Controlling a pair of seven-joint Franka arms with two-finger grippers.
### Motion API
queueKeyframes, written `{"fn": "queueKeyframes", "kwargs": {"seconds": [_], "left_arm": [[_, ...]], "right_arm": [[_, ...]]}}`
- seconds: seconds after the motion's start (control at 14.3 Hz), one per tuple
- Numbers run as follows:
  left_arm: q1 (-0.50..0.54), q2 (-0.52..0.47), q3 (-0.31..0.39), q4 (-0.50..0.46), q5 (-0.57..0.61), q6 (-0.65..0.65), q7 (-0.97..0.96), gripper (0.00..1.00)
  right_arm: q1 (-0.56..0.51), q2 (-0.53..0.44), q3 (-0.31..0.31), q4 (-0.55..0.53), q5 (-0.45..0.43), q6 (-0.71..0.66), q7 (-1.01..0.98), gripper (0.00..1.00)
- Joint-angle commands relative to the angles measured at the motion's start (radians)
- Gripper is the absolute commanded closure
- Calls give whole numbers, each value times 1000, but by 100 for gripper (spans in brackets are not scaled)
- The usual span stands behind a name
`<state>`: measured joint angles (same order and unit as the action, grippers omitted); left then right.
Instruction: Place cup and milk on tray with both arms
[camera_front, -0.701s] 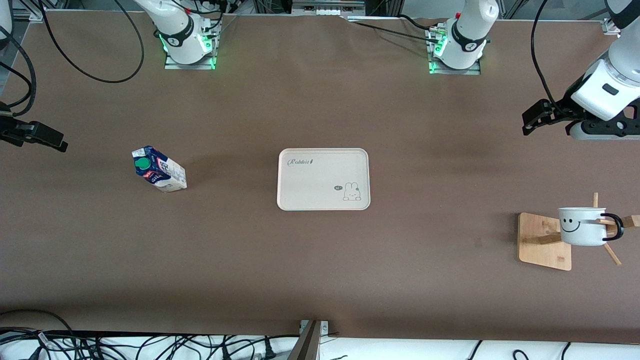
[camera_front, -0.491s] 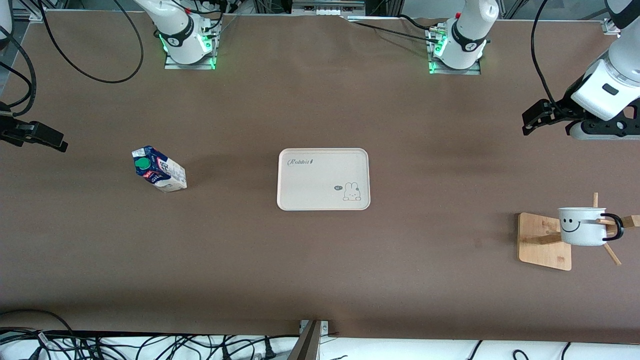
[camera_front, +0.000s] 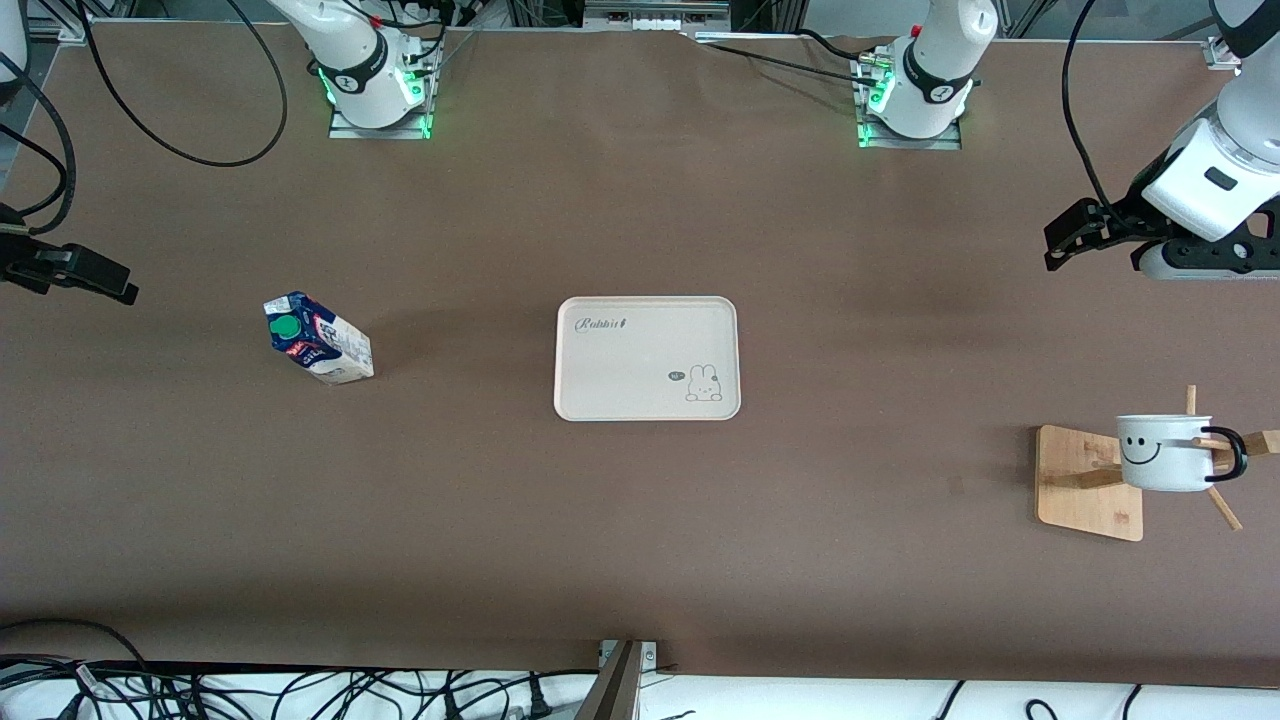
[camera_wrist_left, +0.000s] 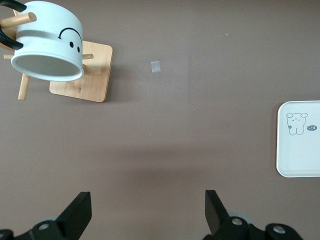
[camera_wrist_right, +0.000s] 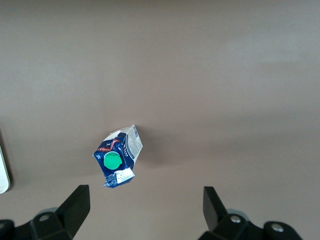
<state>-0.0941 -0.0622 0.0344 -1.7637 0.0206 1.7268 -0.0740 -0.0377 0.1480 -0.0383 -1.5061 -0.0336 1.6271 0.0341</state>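
My front camera looks down from high across the tabletop (camera_front: 640, 520); both wrist cameras look straight down, sharing the tray (camera_front: 647, 357) with it.

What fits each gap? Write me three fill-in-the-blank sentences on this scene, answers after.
1. The cup hangs on a wooden ____.
2. The milk has a round ____ cap.
3. The tray carries a drawing of a ____.
Both the left gripper and the right gripper are open.
Answers: rack; green; bunny

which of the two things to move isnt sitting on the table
The white smiley-face mug: it hangs on a wooden peg rack, while the blue-and-white milk carton stands on the brown table.
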Motion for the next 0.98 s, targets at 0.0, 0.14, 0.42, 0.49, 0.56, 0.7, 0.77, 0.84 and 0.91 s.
{"fn": "queueKeyframes", "kwargs": {"seconds": [0.0,0.14,0.42,0.49,0.56,0.7,0.77,0.84,0.91], "left_arm": [[2,-10,1,12,-7,-23,22,0],[2,-10,-1,12,-7,-23,22,0],[2,-10,-1,12,-7,-23,22,0],[2,-10,1,12,-8,-23,22,0],[2,-10,-1,12,-7,-23,22,0],[2,-10,-1,12,-7,-23,22,0],[2,-10,-1,12,-8,-23,22,0],[2,-10,-1,12,-7,-23,22,0],[2,-10,1,12,-7,-23,22,0]], "right_arm": [[16,21,6,1,7,-15,-11,0],[35,28,6,3,7,-64,-5,0],[59,67,6,1,8,-125,-8,0],[67,73,6,1,7,-130,-10,0],[70,85,6,1,7,-138,-14,0],[82,99,6,4,7,-177,-23,0],[90,99,6,4,9,-187,-23,0],[91,101,6,-2,9,-190,-22,0],[94,111,8,-3,9,-191,-26,0]]}}
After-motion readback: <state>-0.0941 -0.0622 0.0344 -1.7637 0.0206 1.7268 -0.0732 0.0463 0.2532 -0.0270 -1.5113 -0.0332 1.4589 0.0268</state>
